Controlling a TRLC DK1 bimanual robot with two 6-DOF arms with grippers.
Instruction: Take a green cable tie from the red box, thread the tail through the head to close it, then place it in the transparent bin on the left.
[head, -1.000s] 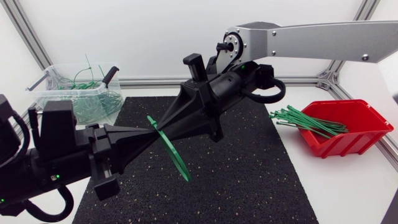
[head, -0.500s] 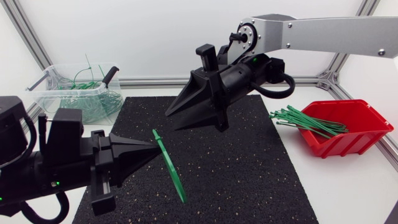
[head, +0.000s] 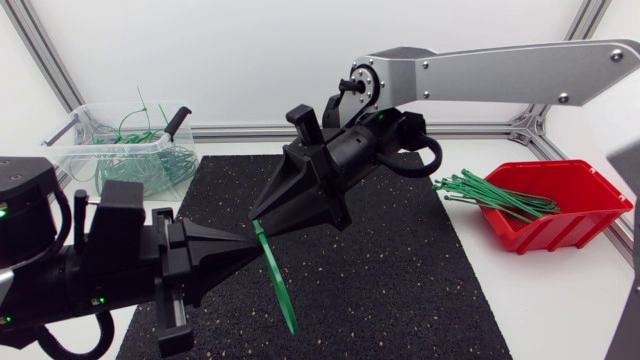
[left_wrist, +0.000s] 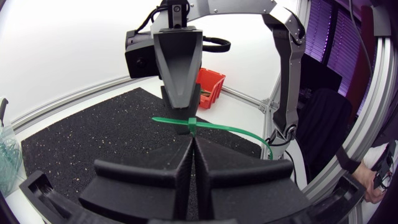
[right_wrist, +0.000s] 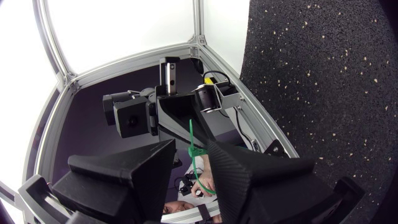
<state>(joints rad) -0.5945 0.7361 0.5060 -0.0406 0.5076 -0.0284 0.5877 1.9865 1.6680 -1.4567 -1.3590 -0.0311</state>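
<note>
Fingers of our left gripper (head: 247, 240) pinch a green cable tie (head: 277, 280) above the black mat (head: 400, 280). Just beyond, our right gripper (head: 258, 213) stands spread around the tie's upper end. The red box (head: 565, 220) sits farther back.

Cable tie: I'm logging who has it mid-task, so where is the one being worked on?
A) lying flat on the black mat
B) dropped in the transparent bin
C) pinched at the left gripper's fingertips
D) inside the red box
C: in the left wrist view, the left gripper has its fingertips closed together on the cable tie.
</note>
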